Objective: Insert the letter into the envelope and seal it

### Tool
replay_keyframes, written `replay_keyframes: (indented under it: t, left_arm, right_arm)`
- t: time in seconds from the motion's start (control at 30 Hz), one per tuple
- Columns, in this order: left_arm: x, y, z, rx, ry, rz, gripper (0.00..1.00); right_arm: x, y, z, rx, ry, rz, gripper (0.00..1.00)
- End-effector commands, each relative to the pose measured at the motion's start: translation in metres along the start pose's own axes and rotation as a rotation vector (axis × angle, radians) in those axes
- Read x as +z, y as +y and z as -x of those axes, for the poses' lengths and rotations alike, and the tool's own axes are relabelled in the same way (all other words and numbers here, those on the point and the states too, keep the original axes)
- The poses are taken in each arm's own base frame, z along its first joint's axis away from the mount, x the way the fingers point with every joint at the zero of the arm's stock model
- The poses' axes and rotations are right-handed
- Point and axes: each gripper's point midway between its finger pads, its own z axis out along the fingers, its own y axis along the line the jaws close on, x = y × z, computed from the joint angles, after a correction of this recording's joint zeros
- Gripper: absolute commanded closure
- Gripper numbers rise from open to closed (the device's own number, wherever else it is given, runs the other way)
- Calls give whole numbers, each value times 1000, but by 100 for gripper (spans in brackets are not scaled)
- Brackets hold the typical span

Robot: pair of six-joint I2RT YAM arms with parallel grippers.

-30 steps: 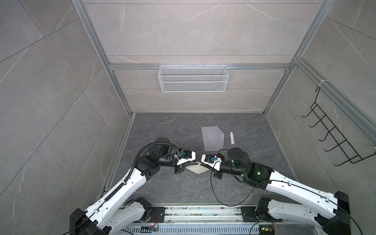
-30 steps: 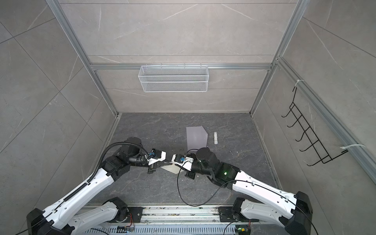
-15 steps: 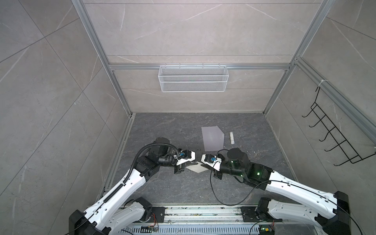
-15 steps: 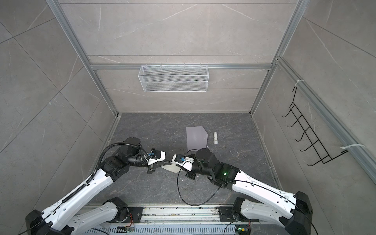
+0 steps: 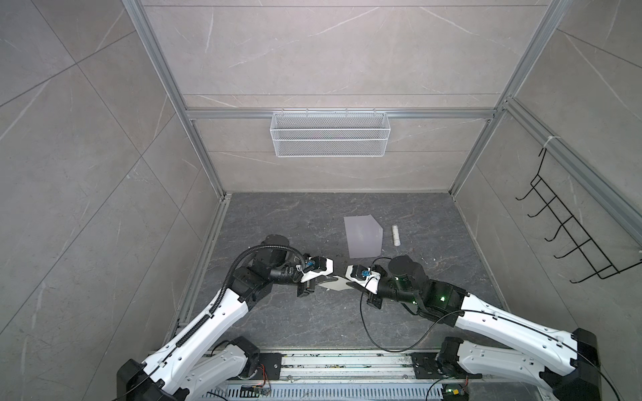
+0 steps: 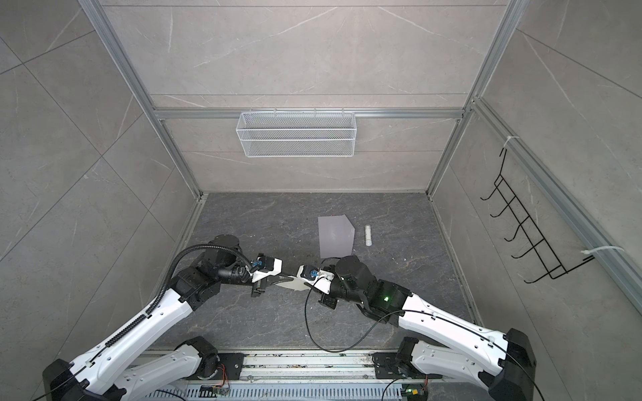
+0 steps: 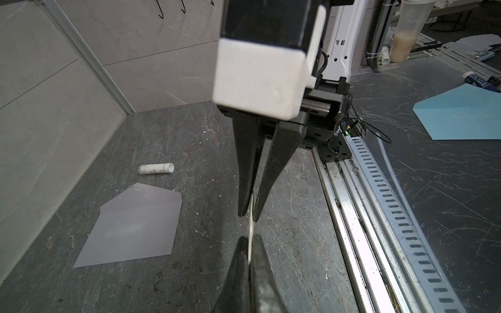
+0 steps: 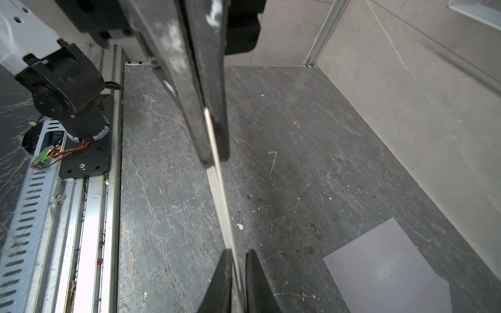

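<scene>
- The letter (image 5: 336, 283), pale and folded small, is held in the air by both claws, seen edge-on in both wrist views.
- The envelope (image 5: 363, 236), lavender-grey, is lying flat farther back.

White arms (image 5: 215, 323), black joints, black tapered jaws.

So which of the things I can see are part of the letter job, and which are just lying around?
Part of the job:
- letter, clamped between the left claw and right claw
- envelope, flat on the floor
- white glue stick beside the envelope, for sealing it

Lying about:
- wire basket on the back wall
- black hook rack
</scene>
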Motion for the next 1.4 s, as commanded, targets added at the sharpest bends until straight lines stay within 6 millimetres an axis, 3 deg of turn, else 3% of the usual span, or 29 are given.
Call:
replay_keyframes:
  t: [0.0, 0.17, 0.27, 0.4, 0.47, 0.53, 0.67, 0.8, 0.9, 0.97, 1.1, 1.17, 1.23, 1.37]
  left_arm:
    - [-6, 1, 14, 53, -32, 18, 100]
    - [-7, 1, 14, 53, -32, 20, 100]
    - [-6, 2, 13, 53, -29, 23, 100]
    - [-7, 3, 13, 57, -24, 31, 100]
    - [-8, 3, 12, 60, -23, 34, 100]
    - [-8, 2, 12, 62, -22, 36, 100]
    - [-8, 3, 11, 61, -20, 37, 100]
    - [-7, 3, 11, 62, -19, 37, 100]
    - [-8, 4, 11, 63, -17, 41, 100]
    - [-8, 3, 11, 62, -16, 40, 100]
    - [-7, 4, 10, 60, -15, 41, 100]
    - [-7, 4, 10, 60, -14, 40, 100]
    - [-7, 5, 9, 60, -10, 46, 100]
    - [-8, 11, 7, 55, 10, 80, 100]
  right_arm:
    - [-1, 1, -23, 11, 84, -13, 86]
    - [-2, 4, -28, 10, 100, -5, 100]
    - [-2, 4, -30, 11, 105, -1, 100]
    - [-1, 0, -38, 11, 140, -29, 86]
    - [-2, -1, -43, 12, 157, -34, 84]
    - [-2, -1, -46, 14, 164, -35, 86]
    - [-3, 1, -48, 15, 163, -26, 100]
    - [-2, 1, -50, 18, 171, -26, 100]
    - [-1, -2, -55, 19, 190, -44, 82]
    - [-2, -3, -58, 21, 198, -49, 79]
    - [-3, -1, -59, 24, 192, -43, 96]
    - [-3, -1, -58, 26, 185, -38, 99]
    - [-3, -2, -55, 25, 173, -46, 93]
    - [-9, -17, -46, 45, 101, -133, 66]
